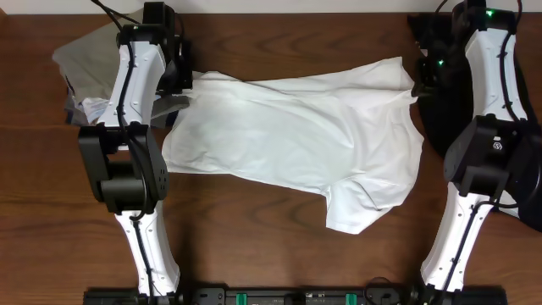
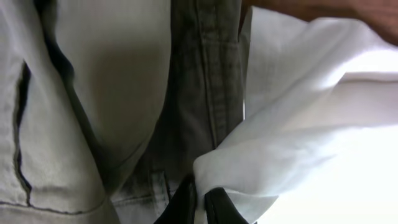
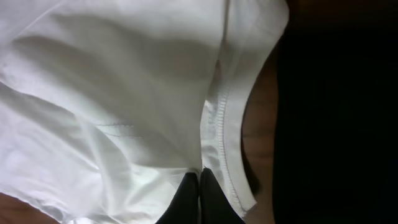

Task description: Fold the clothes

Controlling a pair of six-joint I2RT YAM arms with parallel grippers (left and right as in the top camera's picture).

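Observation:
A large white T-shirt lies spread across the middle of the wooden table, one sleeve hanging toward the front right. My left gripper pinches its left edge; the left wrist view shows the fingers shut on a fold of the white fabric. My right gripper pinches the shirt's right edge; in the right wrist view the fingers are shut on white cloth next to a stitched hem. A black garment lies at the right, under the right arm.
A pile of grey garments lies at the back left beside the left arm; grey denim fills the left wrist view behind the shirt. The black garment lies just right of the shirt's hem. Bare wood shows in front of the shirt.

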